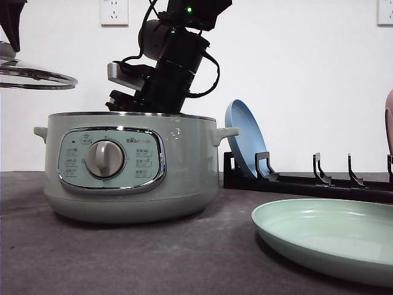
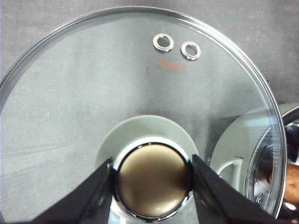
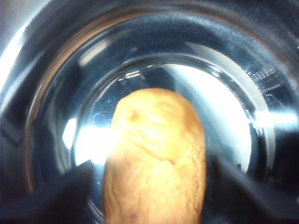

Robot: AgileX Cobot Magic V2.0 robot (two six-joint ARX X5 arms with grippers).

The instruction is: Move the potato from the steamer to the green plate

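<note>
Over the dark grey table (image 1: 123, 258), the right arm (image 1: 175, 61) slants steeply down into the open steamer (image 1: 129, 166), its gripper (image 3: 154, 186) hidden below the rim in the front view. Its wrist camera shows blurred dark fingers (image 3: 60, 191) on either side of the potato (image 3: 154, 158), which sits inside the shiny metal bowl; whether they actually press it I cannot tell. High at the left, the left gripper (image 2: 152, 179) is clamped on the knob of the glass lid (image 2: 93, 93), held level and clear of the pot. A white wall stands behind. The green plate (image 1: 325, 236), cut off at the right edge, lies near the front, before a black rack (image 1: 307, 181) holding a blue plate (image 1: 245, 138).
</note>
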